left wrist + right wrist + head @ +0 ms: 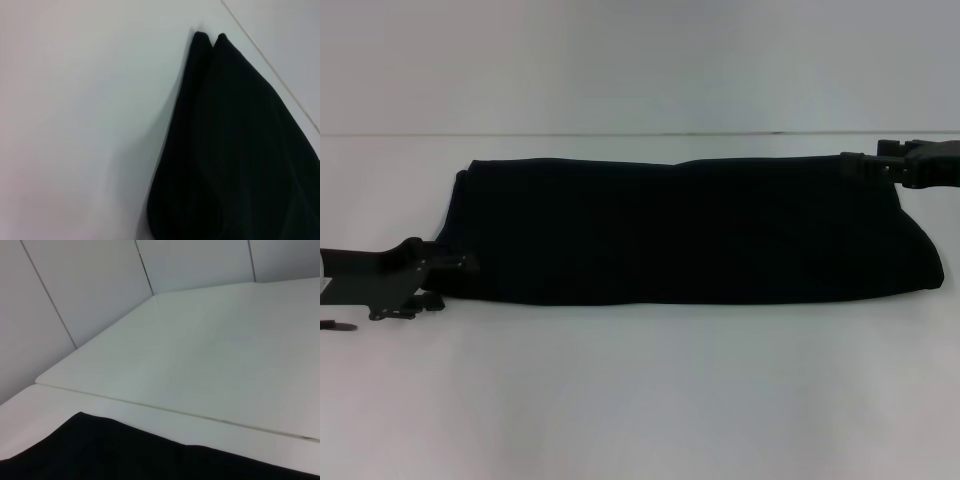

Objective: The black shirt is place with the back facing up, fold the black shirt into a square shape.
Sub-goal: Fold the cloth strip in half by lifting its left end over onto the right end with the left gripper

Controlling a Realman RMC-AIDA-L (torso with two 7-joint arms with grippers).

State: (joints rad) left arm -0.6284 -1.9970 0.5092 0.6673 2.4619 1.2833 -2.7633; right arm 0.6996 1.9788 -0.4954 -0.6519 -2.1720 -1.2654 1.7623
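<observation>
The black shirt [690,232] lies on the white table [640,400] as a long folded band running left to right. No lettering shows. My left gripper [460,264] is at the band's near left corner, touching the cloth edge. My right gripper [855,165] is at the far right corner, at the cloth's back edge. The left wrist view shows the shirt's [235,150] folded end with two pointed corners. The right wrist view shows the shirt's [100,452] back edge.
A seam in the table [620,134] runs behind the shirt. White wall panels [75,285] stand past the far table edge. Bare white tabletop lies in front of the shirt.
</observation>
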